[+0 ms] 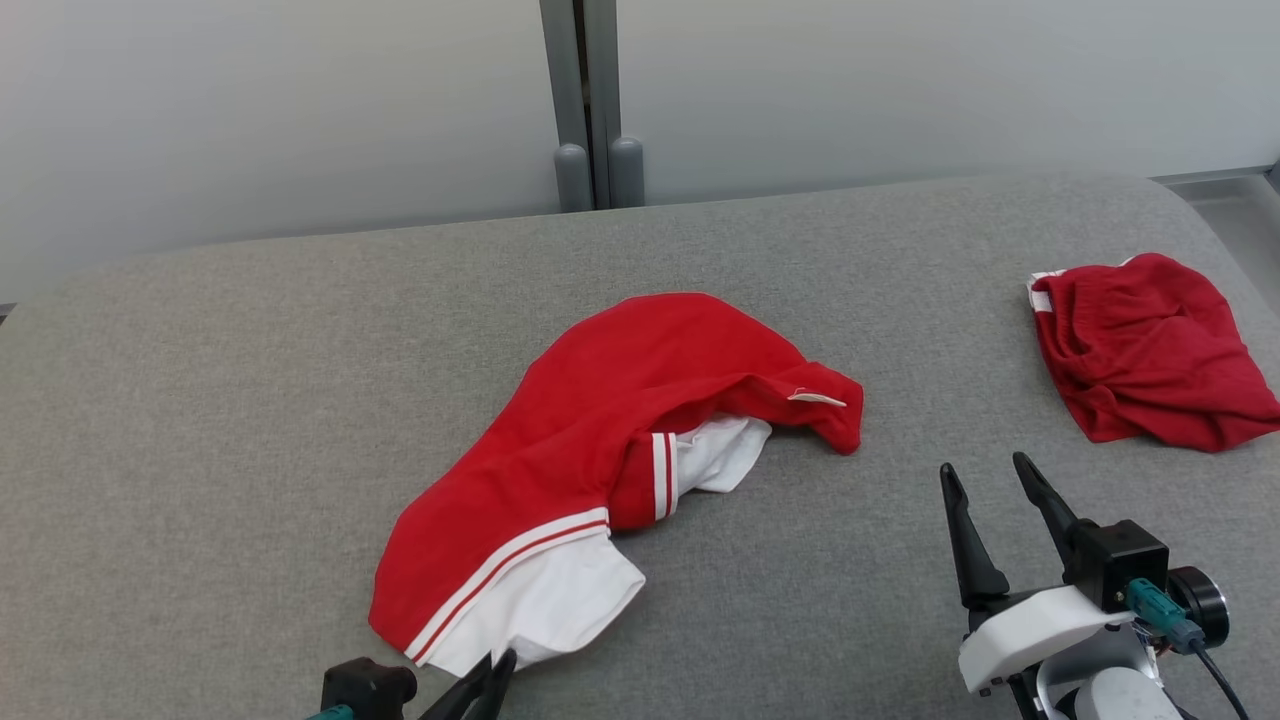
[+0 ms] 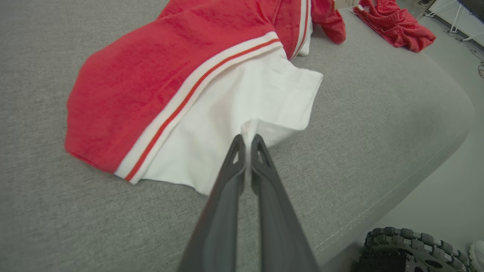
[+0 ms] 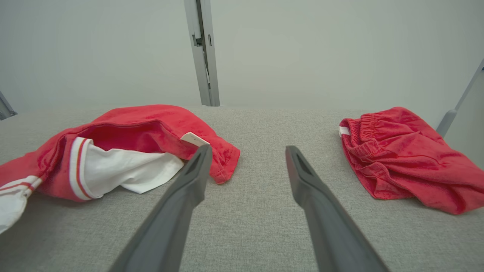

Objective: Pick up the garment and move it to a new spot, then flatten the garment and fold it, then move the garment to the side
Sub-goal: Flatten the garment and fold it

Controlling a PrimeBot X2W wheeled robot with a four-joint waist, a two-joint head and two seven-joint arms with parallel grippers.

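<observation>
The grey fabric-covered tabletop [image 1: 250, 400] has a rounded far edge along a pale wall and a rounded corner at 2 o'clock in the head view. In the left wrist view its near edge curves down to the floor beside a dark treaded wheel [image 2: 408, 249]. Bare cloth lies wide open at 9 o'clock of the garment [image 1: 600, 420] and between it and a second red garment [image 1: 1150, 350] near the right edge at 3 o'clock.

The garment, red with white striped trim, lies crumpled mid-tabletop. Its long axis runs from 7 o'clock to 1 o'clock, white end nearest the robot.

The left hand [image 2: 247, 138] is closed, pinching that white edge at 7 o'clock. The right hand [image 1: 983, 465] stands open over bare tabletop at 4 o'clock of the garment.

A small white tag [image 1: 815, 398] shows at the red opening, too small to read.
</observation>
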